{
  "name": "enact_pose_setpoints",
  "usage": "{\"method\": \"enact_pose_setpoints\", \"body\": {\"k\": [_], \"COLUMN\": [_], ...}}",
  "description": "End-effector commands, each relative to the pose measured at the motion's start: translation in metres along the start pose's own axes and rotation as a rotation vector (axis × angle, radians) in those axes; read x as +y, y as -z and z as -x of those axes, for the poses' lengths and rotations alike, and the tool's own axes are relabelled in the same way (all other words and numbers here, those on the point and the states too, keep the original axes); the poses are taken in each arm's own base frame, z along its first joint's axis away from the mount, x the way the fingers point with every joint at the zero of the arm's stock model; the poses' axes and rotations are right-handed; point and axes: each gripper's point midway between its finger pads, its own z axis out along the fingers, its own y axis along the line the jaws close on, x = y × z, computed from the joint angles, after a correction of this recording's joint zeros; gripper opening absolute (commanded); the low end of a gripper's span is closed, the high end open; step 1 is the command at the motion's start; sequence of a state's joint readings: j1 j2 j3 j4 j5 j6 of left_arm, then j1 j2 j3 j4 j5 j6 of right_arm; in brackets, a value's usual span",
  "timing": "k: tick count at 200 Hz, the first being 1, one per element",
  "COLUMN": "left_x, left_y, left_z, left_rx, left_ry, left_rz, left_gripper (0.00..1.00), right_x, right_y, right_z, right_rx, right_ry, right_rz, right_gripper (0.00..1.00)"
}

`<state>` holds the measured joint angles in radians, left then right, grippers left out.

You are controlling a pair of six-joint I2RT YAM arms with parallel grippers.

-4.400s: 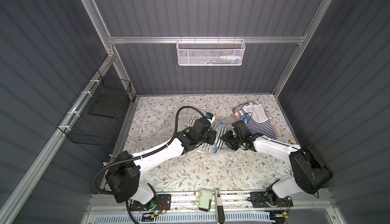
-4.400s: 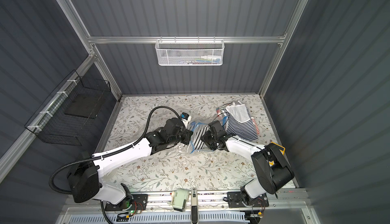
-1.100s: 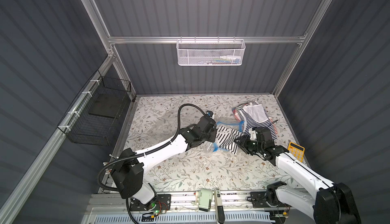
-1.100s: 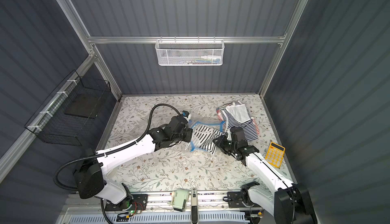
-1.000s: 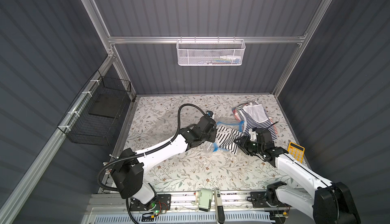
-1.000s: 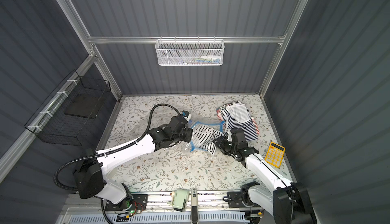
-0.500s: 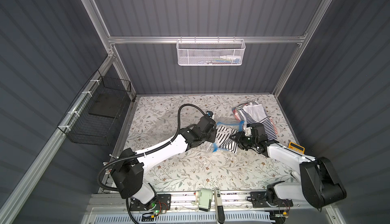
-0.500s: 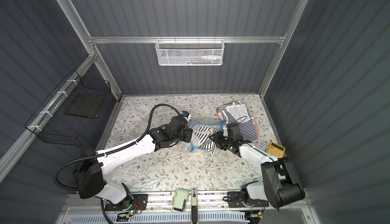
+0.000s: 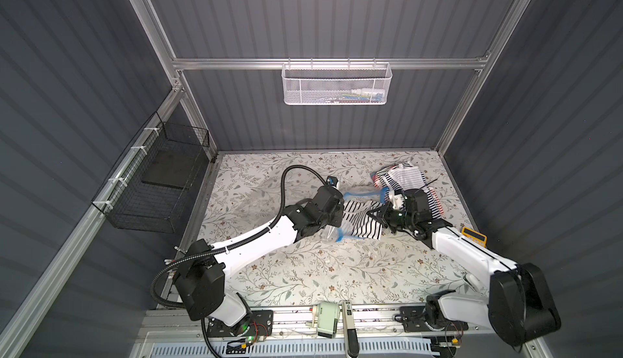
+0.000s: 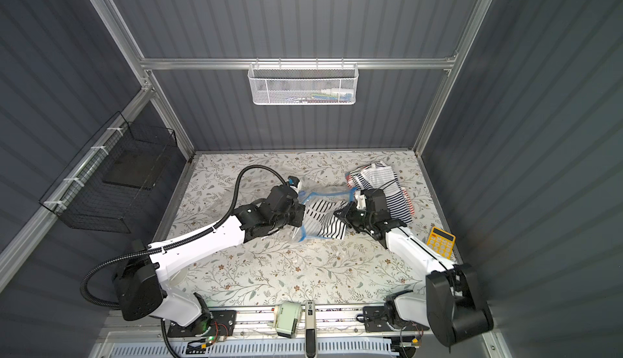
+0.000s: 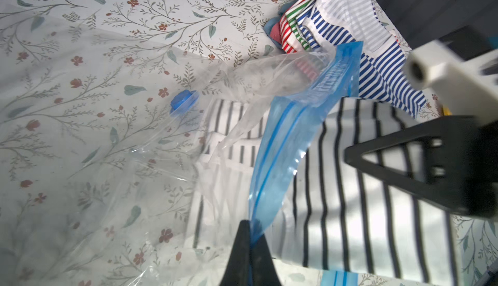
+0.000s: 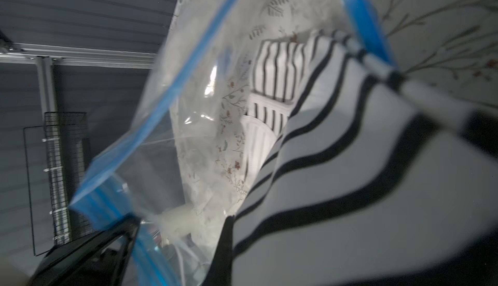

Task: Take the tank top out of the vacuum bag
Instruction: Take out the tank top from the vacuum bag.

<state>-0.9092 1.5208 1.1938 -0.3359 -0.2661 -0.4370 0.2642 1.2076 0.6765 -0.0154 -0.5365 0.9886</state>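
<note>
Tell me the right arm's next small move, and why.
Probably draw the right gripper back, away from the bag mouth. It looks shut on the tank top, which lies partly out of the vacuum bag, while the left gripper pinches the blue zip edge.

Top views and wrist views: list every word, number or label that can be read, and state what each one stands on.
No text reads clearly in any view.
Yellow calculator: key markings too small to read.
White label near the front edge: blurred, unreadable.
Items in the white mesh basket: too small to read.
Vacuum bag and tank top: no lettering shows.
</note>
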Motion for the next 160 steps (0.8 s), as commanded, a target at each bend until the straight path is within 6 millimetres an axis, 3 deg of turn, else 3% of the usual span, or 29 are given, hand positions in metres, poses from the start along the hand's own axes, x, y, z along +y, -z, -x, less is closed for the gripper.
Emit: {"method": "enact_pose_setpoints", "body": {"k": [1,73,127,160], "left_x": [0.015,0.014,0.022,0.016], "left_y": [0.003,-0.004,0.004,0.004], "left_z": [-0.004,-0.013,-0.015,-0.015], "left_rx": [0.01,0.022,0.006,0.006], "left_ry": [-0.025,-0.018,-0.009,0.002], "left_rz": [0.074,0.059,0.084,0.048], "left_gripper": [0.0,0.0,0.0,0.0], "right_x": [0.011,0.039,0.067,0.08], "right_y": [0.021,0.087,0.135,0.166], "right_z": [0.0,0.012,0.026,0.04], "right_rx": [-0.024,-0.138,-0.216,-0.264], "right_ry": [0.015,-0.021,-0.046,-0.069], "right_rz": [-0.031,-0.122,-0.087,-0.039], "right_gripper": [0.0,0.0,0.0,0.0]}}
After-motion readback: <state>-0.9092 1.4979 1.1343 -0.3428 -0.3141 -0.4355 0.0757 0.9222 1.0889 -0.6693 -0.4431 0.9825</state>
